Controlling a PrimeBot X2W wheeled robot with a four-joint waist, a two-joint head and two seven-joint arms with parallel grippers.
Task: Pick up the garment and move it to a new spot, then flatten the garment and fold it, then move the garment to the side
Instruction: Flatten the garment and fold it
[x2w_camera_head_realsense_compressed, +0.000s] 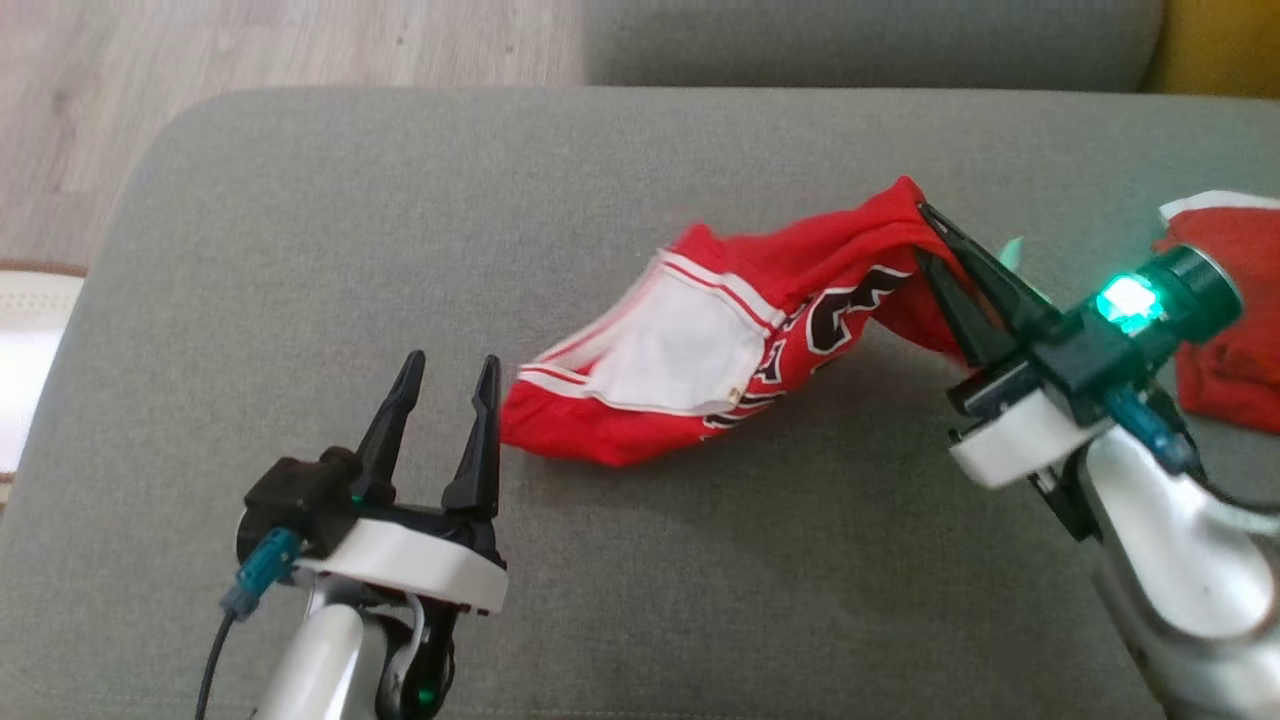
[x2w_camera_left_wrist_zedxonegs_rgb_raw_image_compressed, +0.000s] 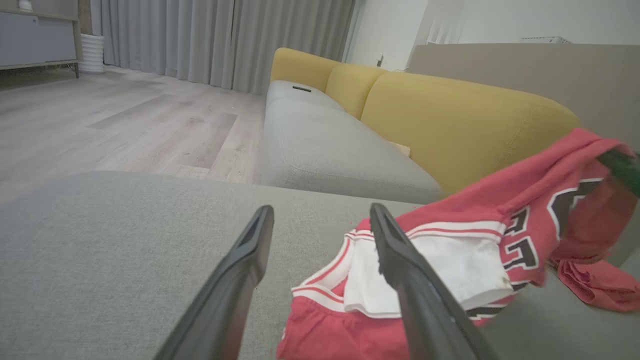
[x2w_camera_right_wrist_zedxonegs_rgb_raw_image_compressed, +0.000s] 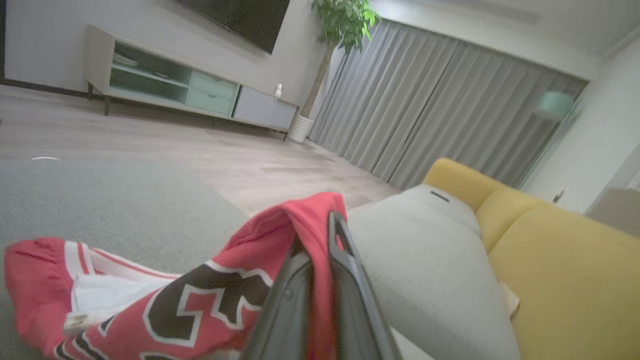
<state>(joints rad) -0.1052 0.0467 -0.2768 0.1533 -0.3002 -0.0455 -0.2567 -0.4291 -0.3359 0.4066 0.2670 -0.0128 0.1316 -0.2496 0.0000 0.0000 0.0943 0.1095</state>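
We see the red garment (x2w_camera_head_realsense_compressed: 700, 350) lying on the grey cushion (x2w_camera_head_realsense_compressed: 300, 200), its lifted right end clamped in our right gripper (x2w_camera_head_realsense_compressed: 922, 232) and its left end just beside our left gripper (x2w_camera_head_realsense_compressed: 452, 360), whose jaws stand apart, while the left wrist view adds a yellow sofa back (x2w_camera_left_wrist_zedxonegs_rgb_raw_image_compressed: 450, 115) behind.

Left gripper (x2w_camera_head_realsense_compressed: 452, 358) spread wide, fingers upward; right gripper (x2w_camera_head_realsense_compressed: 921, 231) pinched closed, angled up-left.

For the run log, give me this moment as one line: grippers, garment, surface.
right gripper: shut on red garment, that end raised | left gripper: open, beside garment's low end | surface: grey cushion
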